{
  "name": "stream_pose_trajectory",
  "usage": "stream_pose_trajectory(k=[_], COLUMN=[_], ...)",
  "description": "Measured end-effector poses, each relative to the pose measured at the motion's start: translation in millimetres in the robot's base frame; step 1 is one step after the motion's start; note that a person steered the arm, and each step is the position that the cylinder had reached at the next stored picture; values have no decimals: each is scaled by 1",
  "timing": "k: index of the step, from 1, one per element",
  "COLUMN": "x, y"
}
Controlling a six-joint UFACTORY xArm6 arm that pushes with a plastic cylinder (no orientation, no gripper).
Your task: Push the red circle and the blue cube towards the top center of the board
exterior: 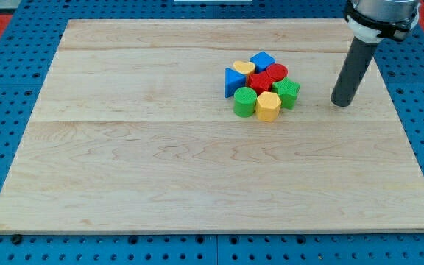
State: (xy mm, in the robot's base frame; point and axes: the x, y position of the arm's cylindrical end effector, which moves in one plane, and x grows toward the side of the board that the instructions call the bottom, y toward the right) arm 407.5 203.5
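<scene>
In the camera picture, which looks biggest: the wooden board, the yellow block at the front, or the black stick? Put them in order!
1. wooden board, by far the biggest.
2. Dark rod, ending at my tip, right of the blocks.
3. yellow block, smallest.

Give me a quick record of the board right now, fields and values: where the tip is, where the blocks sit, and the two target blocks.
tip: my tip rests on the board at the view's right, apart from the blocks
cluster: all blocks bunched together, right of centre in the view's upper half
red circle: at the cluster's upper right
blue cube: at the cluster's top
neighbours: yellow heart, blue triangle, green cylinder, yellow hexagon
board: wooden board
</scene>
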Motion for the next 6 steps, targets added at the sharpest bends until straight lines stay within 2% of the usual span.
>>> stream_pose_trajectory(k=[2, 4, 6], x=[0, -3, -48], y=[-1, -51, -94])
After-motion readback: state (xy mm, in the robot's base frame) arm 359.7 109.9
